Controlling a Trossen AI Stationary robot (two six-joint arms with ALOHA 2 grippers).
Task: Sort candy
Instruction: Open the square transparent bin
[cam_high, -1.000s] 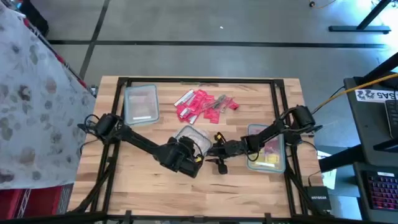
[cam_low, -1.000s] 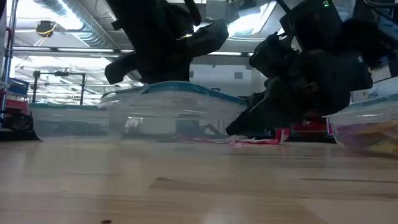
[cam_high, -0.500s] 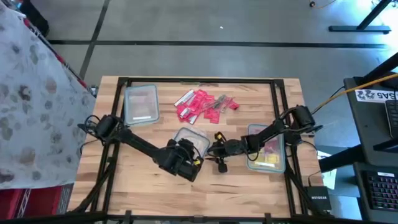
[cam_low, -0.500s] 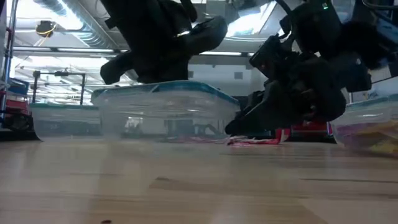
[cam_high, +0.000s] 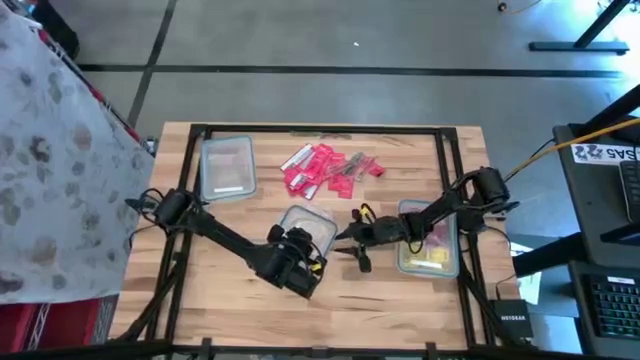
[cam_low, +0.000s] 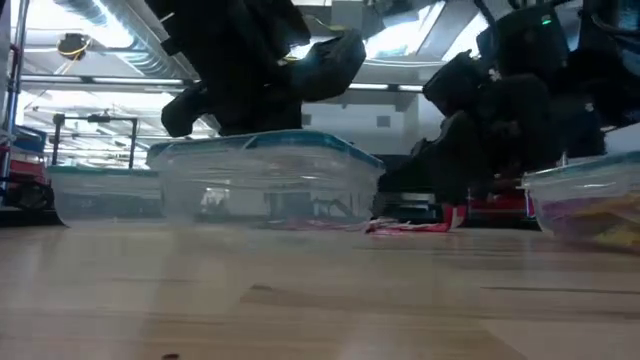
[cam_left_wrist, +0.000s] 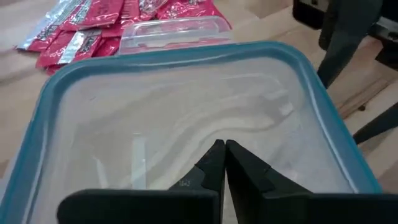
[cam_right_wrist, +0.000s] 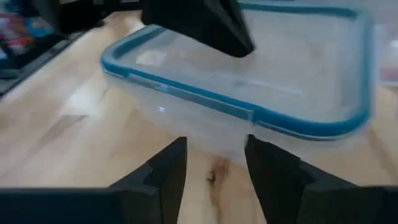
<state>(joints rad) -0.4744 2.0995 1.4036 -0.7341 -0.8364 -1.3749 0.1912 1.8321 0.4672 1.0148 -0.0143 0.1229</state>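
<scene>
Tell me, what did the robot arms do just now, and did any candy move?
The right tool, open, pulled back a little from the middle tub, toward the tub with yellow candy. The left tool, shut, slid slightly along over the middle tub, and that tub shifted a bit in the low view. The red candy pile and the far tub stayed put.

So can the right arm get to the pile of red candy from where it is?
Probably yes. The right end effector hangs open beside the middle tub, and the candy lies on bare table beyond it. Nothing stands between them in the high view; the left arm sits on the tub's other side.
</scene>
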